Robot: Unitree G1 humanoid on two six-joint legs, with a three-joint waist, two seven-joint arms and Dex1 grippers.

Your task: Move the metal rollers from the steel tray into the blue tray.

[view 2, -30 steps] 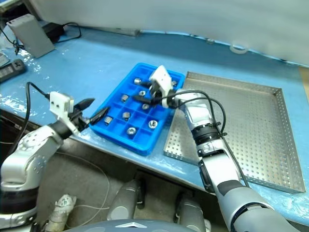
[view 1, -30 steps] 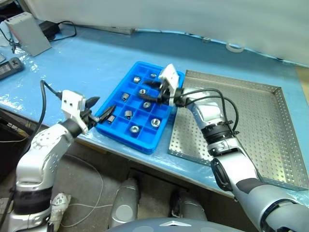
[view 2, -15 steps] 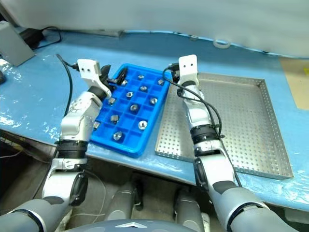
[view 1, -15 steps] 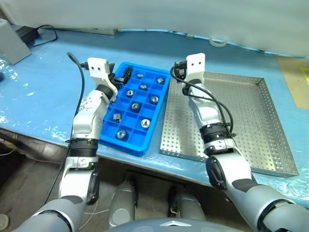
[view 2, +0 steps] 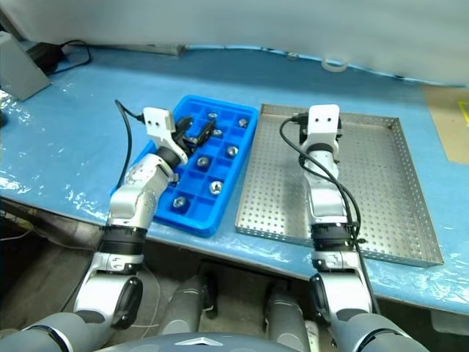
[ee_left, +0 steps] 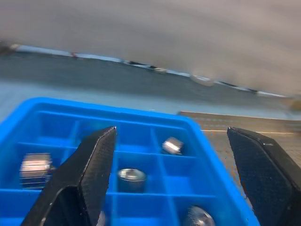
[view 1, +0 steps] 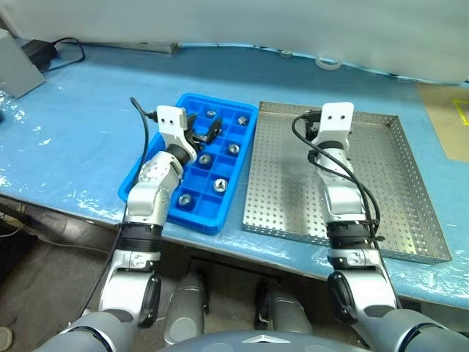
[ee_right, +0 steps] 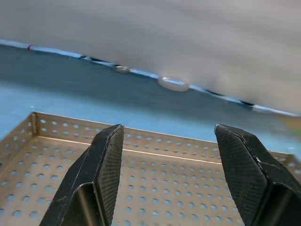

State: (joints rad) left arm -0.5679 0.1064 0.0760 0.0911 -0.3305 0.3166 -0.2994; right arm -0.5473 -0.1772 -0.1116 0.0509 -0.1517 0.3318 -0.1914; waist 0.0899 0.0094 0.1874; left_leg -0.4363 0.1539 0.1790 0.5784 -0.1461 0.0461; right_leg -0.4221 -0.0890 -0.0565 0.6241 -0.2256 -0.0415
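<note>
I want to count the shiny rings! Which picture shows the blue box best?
The left eye view: the whole bright blue plastic compartment tray shows from above. The right eye view matches it. The left wrist view shows just one end, close up.

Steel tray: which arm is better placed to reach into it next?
Right. The right end effector, open, hovers over the steel tray; the left end effector is over the blue tray.
</note>
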